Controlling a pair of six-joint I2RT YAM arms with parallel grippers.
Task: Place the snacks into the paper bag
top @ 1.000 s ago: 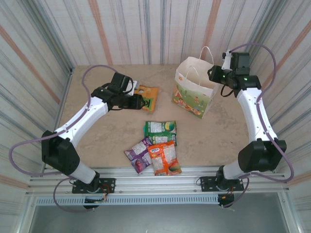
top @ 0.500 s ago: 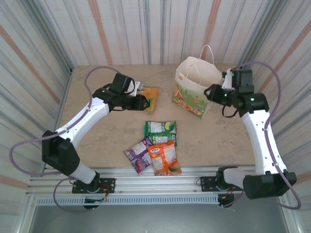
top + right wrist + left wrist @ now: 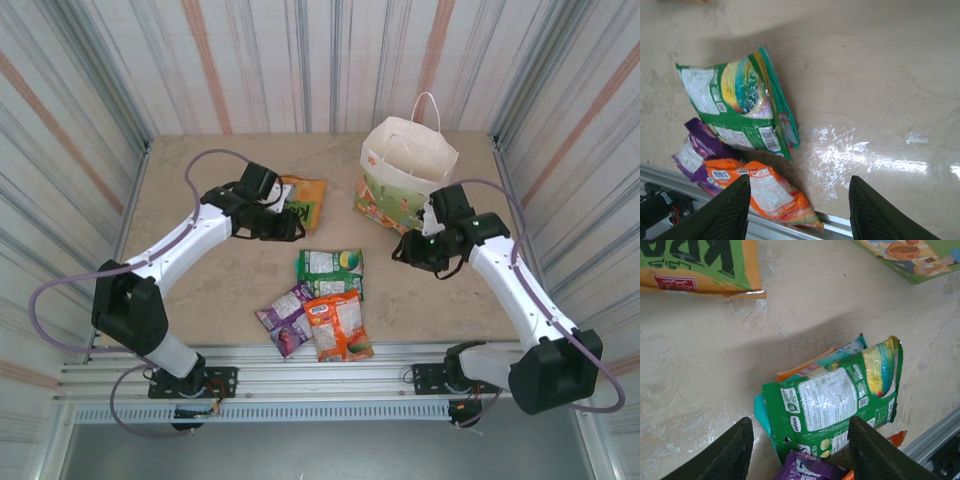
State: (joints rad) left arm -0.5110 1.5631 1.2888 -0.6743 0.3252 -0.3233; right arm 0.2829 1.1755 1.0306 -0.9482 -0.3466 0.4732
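Reach stage: your left gripper [image 3: 293,225] and right gripper [image 3: 402,250], both spread and empty, hover near the crinkly green foil packet [image 3: 330,265] at centre; next, descend and grasp.

Bright, sharp, glare on tabletop [image 3: 860,155]

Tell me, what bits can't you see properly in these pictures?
Inside the paper bag: top external view, its own walls hide the bottom.
The orange packet: left wrist view, cut by the top edge.
The purple packet: left wrist view, cut by the bottom edge, over the green packet.
The hidden packet: left wrist view, green packet covers all but its edges.
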